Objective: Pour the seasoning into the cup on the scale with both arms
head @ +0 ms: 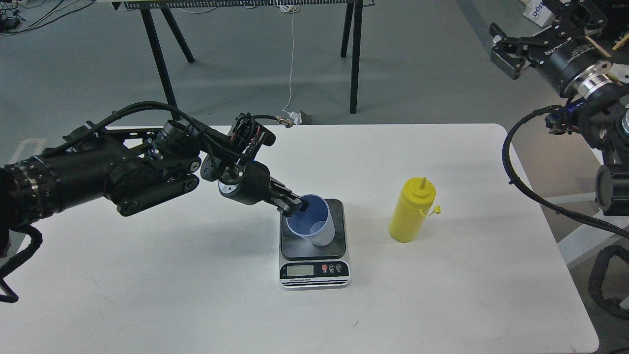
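The light blue-grey cup [314, 227] stands nearly upright on the dark plate of the scale [314, 250] at the table's middle. My left gripper [294, 205] is opening at the cup's left rim, one finger inside and one outside. The yellow seasoning bottle [412, 211] stands upright on the table to the right of the scale, nozzle up, its tethered cap hanging to the right. My right gripper [506, 49] is raised high at the upper right, beyond the table's edge, fingers spread and empty.
The white table [196, 295] carries only the scale and bottle. Black trestle legs [355, 54] and a hanging white cable [292, 59] stand on the floor behind it. My right arm's cable loops hang beside the table's right edge.
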Robot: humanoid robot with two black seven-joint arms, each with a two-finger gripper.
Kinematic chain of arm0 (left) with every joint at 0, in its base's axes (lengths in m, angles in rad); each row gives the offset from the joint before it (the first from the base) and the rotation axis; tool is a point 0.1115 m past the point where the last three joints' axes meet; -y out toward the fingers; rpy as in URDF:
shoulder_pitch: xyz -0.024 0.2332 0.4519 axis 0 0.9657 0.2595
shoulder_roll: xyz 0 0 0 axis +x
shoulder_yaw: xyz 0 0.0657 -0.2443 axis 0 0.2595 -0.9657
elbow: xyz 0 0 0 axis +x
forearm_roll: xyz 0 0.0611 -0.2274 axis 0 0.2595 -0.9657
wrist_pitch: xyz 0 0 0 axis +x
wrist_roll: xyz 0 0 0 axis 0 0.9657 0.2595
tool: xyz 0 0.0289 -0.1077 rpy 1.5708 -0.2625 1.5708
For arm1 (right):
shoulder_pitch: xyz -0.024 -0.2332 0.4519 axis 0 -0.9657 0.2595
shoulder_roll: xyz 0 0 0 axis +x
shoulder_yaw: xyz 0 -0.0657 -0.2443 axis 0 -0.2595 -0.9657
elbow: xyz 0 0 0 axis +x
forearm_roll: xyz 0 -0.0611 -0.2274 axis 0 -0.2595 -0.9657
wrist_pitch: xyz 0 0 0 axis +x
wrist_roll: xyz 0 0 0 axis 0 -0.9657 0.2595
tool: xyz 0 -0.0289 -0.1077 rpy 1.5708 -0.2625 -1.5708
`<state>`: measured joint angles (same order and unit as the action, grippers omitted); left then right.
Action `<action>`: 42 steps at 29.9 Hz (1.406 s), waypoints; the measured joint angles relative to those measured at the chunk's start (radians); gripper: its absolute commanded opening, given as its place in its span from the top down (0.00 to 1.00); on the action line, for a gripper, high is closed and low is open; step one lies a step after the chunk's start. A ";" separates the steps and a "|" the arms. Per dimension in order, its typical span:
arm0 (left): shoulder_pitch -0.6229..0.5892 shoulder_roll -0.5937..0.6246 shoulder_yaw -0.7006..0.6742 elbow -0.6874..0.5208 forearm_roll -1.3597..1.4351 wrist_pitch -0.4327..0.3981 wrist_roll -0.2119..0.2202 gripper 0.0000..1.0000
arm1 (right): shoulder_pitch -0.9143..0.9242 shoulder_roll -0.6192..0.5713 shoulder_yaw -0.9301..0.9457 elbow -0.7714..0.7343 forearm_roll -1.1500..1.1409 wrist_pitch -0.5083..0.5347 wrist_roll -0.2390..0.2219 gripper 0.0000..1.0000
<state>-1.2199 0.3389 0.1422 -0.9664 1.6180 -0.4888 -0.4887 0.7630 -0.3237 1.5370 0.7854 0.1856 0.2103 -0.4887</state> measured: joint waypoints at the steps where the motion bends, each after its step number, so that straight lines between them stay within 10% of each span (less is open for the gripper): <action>1: 0.000 0.000 0.000 0.000 0.001 0.000 0.000 0.69 | -0.003 0.000 0.000 0.000 0.000 0.000 0.000 0.01; 10: 0.000 0.002 -0.004 0.000 -0.011 0.000 0.000 0.01 | -0.009 -0.002 0.000 0.002 0.001 0.000 0.000 0.01; 24: -0.094 0.162 -0.072 0.006 -0.297 0.000 0.000 0.01 | 0.078 -0.002 -0.119 0.006 -0.001 -0.015 0.000 0.01; 31: -0.077 0.233 -0.216 0.254 -0.609 0.000 0.000 0.01 | 0.230 -0.110 0.061 0.002 0.076 -0.229 0.000 0.00; 42: -0.020 0.220 -0.247 0.417 -1.001 0.000 0.000 0.01 | -0.292 -0.174 0.150 0.184 0.504 -0.232 0.000 0.01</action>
<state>-1.2400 0.5585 -0.1053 -0.5496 0.6175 -0.4887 -0.4886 0.4714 -0.4973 1.6866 0.9692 0.6899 -0.0220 -0.4885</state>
